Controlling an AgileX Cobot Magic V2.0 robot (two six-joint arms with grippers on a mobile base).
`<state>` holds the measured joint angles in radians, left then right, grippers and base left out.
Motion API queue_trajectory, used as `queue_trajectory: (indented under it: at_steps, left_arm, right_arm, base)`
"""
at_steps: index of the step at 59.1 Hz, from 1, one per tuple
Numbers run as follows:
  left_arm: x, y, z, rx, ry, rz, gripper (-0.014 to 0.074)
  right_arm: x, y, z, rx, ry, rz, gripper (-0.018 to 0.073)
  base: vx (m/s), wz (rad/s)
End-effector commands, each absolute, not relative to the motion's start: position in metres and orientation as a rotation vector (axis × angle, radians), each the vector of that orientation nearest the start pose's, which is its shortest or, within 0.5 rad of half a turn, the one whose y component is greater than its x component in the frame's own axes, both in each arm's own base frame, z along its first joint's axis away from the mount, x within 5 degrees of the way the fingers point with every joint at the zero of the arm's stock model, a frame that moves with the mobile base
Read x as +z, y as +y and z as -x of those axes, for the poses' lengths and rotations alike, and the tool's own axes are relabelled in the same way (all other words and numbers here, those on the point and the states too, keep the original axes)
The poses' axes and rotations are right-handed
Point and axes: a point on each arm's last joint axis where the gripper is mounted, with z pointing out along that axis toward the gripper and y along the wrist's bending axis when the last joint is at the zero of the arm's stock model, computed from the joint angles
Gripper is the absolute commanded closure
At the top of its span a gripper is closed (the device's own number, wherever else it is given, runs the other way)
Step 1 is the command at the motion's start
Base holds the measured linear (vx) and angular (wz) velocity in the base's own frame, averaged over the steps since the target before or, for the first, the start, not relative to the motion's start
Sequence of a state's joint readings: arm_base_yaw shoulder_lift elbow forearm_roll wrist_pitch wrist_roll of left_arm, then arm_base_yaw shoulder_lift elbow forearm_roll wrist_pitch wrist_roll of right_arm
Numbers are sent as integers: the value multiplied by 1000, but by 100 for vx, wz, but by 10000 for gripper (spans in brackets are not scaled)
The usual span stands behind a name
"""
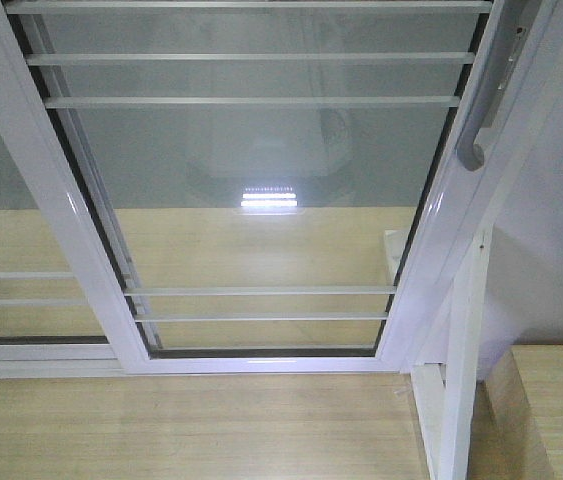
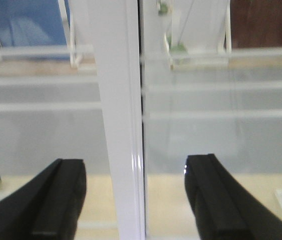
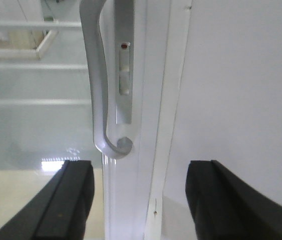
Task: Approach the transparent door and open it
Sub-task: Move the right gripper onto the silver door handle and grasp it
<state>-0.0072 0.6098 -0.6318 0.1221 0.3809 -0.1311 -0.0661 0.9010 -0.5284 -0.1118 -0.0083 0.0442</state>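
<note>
Before the transparent door (image 1: 261,200) — right end effector (image 3: 139,195) gapes by its handle (image 3: 95,100), left end effector (image 2: 134,195) too.

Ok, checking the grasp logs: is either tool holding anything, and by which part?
Nothing held: left tool and right tool are open, the grey handle ungripped.

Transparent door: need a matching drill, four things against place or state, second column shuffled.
1. pull handle
2. left gripper
3. right gripper
4. light reflection

a. open, facing a white stile without a handle
b. middle of the transparent door glass
c. on that door's right-hand stile, front view
d. open, facing the handle

Pairs: 1-c, 2-a, 3-d, 4-b.
</note>
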Motion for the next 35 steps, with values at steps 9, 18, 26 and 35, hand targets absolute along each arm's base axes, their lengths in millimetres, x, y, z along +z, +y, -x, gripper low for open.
queue_trajectory:
  at_steps: [9, 18, 26, 35]
  left_arm:
    - [323, -3, -152, -155, 1870, 162, 19]
    - [312, -3, -166, -159, 1922, 174, 19]
    - [310, -3, -177, -156, 1904, 176, 19]
    - [310, -3, -183, -155, 1881, 177, 19]
  right_arm:
    - [306, -11, -240, -126, 1725, 122, 102]
    - [310, -12, -278, -85, 1725, 102, 102]
    - [314, 4, -307, -41, 1721, 170, 102]
    - [309, 26, -340, 2, 1701, 263, 102]
  base:
    - [0, 0]
    - [0, 0]
    - [0, 0]
    - [0, 0]
